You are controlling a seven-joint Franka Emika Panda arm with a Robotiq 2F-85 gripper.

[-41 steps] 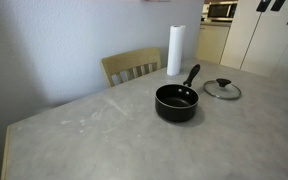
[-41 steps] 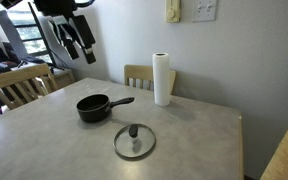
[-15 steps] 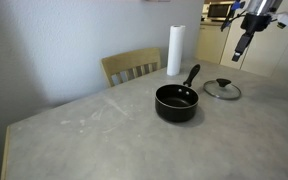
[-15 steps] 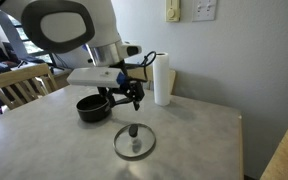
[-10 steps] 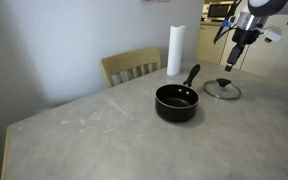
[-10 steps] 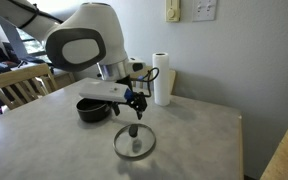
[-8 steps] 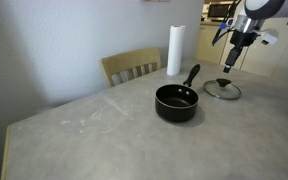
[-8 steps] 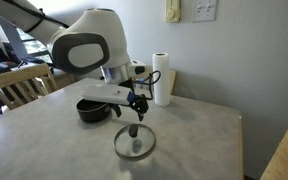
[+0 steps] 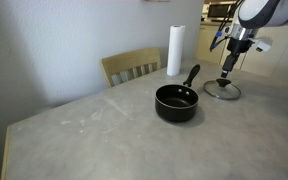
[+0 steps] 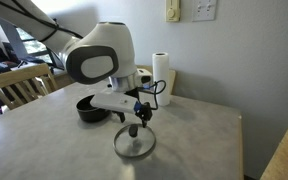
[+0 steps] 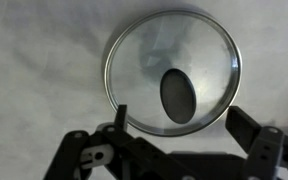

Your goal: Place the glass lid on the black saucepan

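Item 1, glass lid [image 11: 172,72]: flat on bench [image 9: 84,130], knob [image 11: 177,95] up, near black saucepan [image 9: 176,102], to its right in an exterior view, not touching.
Item 2, jaws: wide apart, empty, hanging just above the knob.
We judge step = approach for pickup.
Next: lower, straddle knob, close, lift level, carry left over pan.

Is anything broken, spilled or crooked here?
Nothing stands out. The round clear-glass lid lies flat on the grey table, the small black saucepan sits upright beside it, the white paper-towel roll stands straight.
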